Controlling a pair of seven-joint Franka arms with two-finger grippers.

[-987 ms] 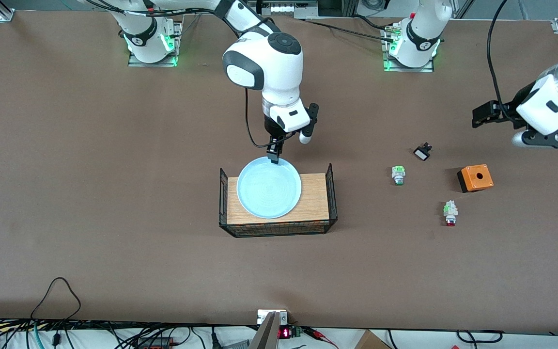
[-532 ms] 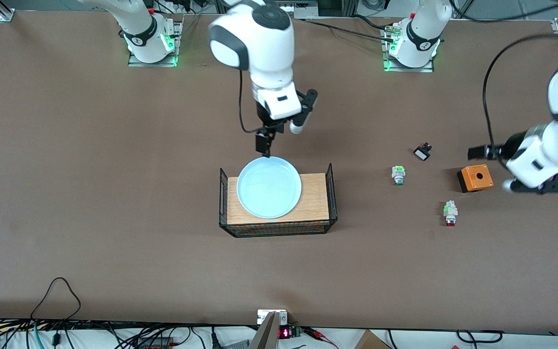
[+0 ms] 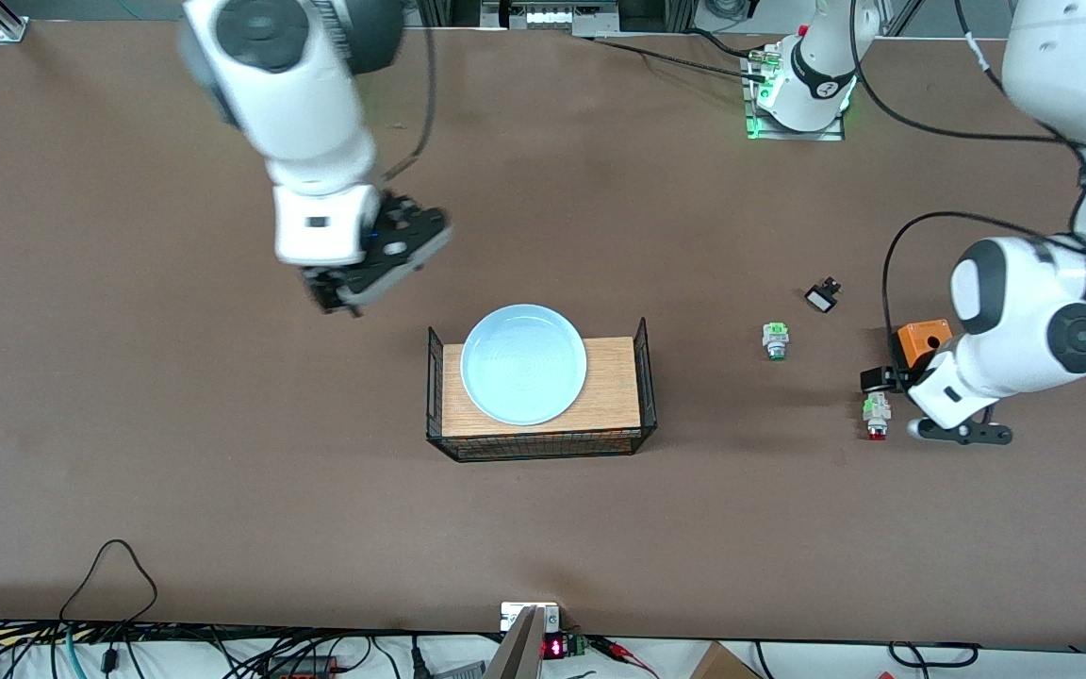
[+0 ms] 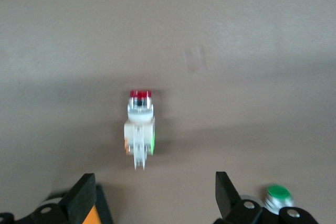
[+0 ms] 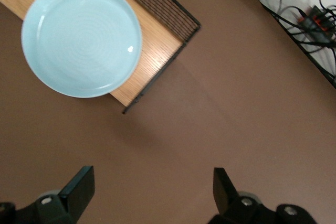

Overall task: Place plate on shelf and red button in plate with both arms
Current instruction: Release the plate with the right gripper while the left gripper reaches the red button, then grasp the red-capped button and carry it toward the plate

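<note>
The pale blue plate (image 3: 524,363) lies in a wooden tray with wire sides at mid-table, and also shows in the right wrist view (image 5: 81,38). My right gripper (image 3: 336,297) is open and empty, up over bare table beside the tray toward the right arm's end; its fingers (image 5: 79,187) frame only table. The red button (image 3: 877,417) lies on its side on the table near the left arm's end. My left gripper (image 3: 882,380) is open and empty just above it, next to the orange box. In the left wrist view the red button (image 4: 140,129) lies ahead of the spread fingers (image 4: 84,192).
The tray (image 3: 618,377) has black wire walls (image 5: 157,9). An orange box with a hole (image 3: 920,338) sits partly under the left arm. A green-capped switch (image 3: 775,339) and a small black part (image 3: 823,296) lie toward the tray from it.
The right gripper left the plate's rim, rose and swung toward the right arm's end. The left arm came down from beside the orange box to just over the red button.
</note>
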